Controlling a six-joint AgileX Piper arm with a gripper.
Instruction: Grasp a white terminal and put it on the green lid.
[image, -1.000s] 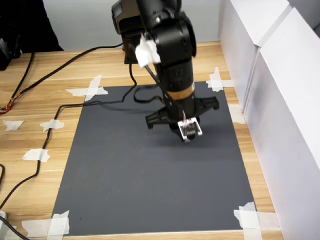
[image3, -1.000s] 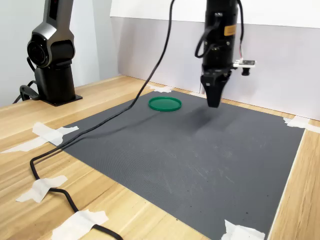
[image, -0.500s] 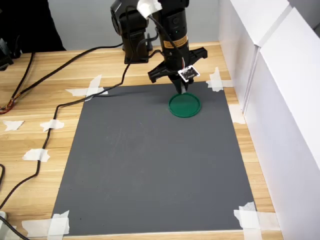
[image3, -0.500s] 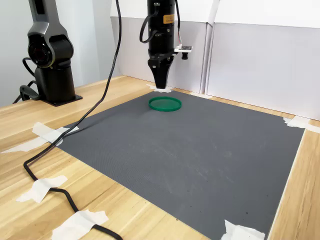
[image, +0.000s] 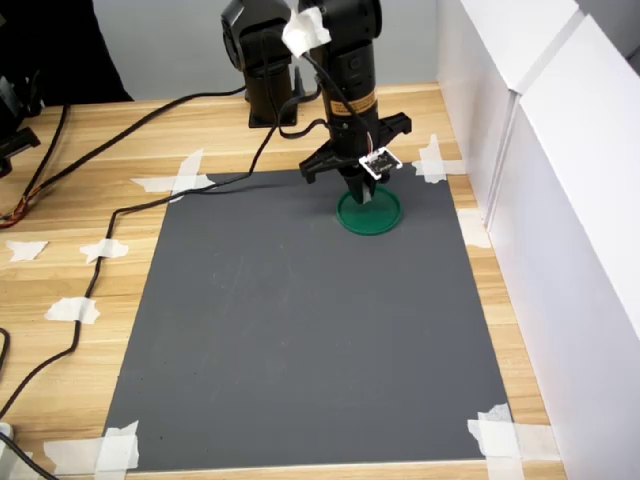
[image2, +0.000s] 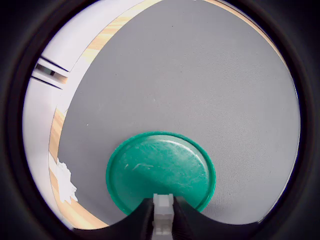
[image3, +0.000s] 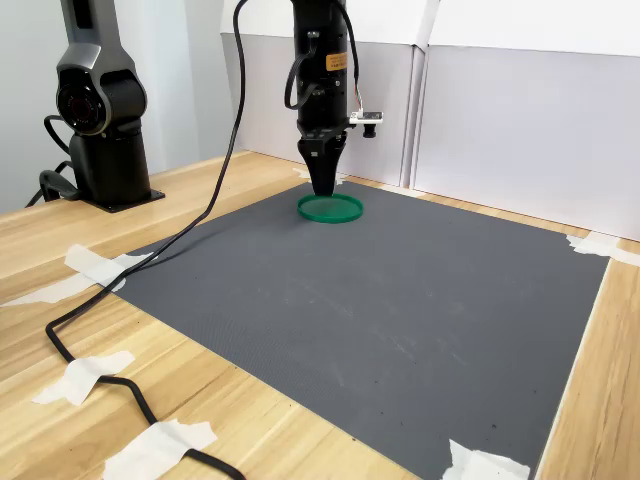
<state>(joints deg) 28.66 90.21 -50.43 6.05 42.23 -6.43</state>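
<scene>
While the arm points straight down, the end effector is clamped on the terminal, which sits between the two fingertips in the wrist view. Directly below the end effector lies the lid, flat on the grey mat. The fingertips hang over the lid's edge rather than its centre in the wrist view. Whether the terminal touches the lid cannot be told. In the second exterior view the end effector stands upright just above the lid. Beyond the end effector, a black cable runs from the arm across the wooden worktop. White tape fixes the mat's corners.
</scene>
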